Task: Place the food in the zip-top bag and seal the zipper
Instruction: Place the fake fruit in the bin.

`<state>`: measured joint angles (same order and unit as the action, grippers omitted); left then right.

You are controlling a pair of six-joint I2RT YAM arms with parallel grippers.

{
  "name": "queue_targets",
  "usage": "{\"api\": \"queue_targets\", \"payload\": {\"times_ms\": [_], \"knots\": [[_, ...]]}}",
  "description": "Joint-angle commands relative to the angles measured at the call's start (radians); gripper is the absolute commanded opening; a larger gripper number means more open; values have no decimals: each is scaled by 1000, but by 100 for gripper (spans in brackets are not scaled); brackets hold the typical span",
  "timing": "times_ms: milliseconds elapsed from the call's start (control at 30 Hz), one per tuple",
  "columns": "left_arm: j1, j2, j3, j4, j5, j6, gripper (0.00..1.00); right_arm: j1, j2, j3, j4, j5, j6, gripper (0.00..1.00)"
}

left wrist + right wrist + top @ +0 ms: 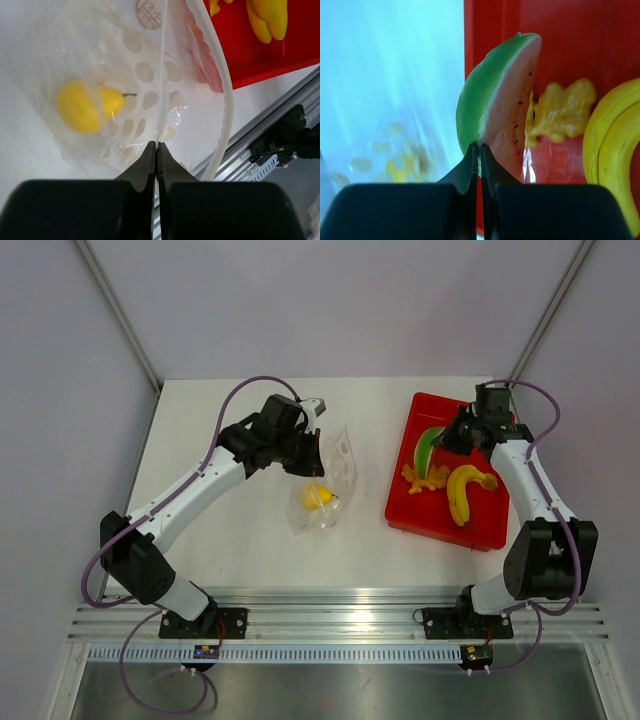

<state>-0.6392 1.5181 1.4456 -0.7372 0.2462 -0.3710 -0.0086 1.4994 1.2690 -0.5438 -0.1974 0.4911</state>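
The clear zip-top bag lies on the white table with a yellow lump of food inside. My left gripper is shut on the bag's mouth edge; in the left wrist view its jaws pinch the thin rim, with the spotted bag and the yellow lump beyond. My right gripper is shut on the rim of the watermelon slice over the tray. The right wrist view shows the gripper on the slice, green rind to the left.
The red tray at right holds a yellow banana and orange knobbly pieces. In the right wrist view they show as the banana and an orange piece. An aluminium rail runs along the near edge.
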Motion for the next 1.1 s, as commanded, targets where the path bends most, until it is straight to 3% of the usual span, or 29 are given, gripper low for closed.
{"api": "queue_targets", "payload": {"times_ms": [0, 100, 367, 800, 867, 900, 967, 1000, 1067], "knots": [[6, -27, 27, 47, -10, -9, 0, 4, -79, -77, -34, -186, -155, 0], [6, -21, 29, 44, -16, -8, 0, 4, -117, -137, -71, -212, -200, 0], [6, -10, 30, 51, -10, -17, 0, 2, -128, -200, -48, -48, -184, 0], [6, -16, 12, 52, -25, -23, 0, 213, 18, -151, 65, 292, 59, 0], [6, -16, 16, 47, -22, -25, 0, 216, 34, -155, 76, 315, 78, 5], [6, -15, 21, 41, -24, -23, 0, 216, 36, -161, 88, 314, 81, 14], [6, -10, 32, 30, -27, -28, 0, 216, 45, -172, 97, 297, 84, 24], [6, -4, 42, 29, -28, -29, 0, 216, 48, -171, 94, 288, 89, 40], [6, -3, 47, 27, -31, -36, 0, 216, 42, -178, 100, 248, 102, 44]]}}
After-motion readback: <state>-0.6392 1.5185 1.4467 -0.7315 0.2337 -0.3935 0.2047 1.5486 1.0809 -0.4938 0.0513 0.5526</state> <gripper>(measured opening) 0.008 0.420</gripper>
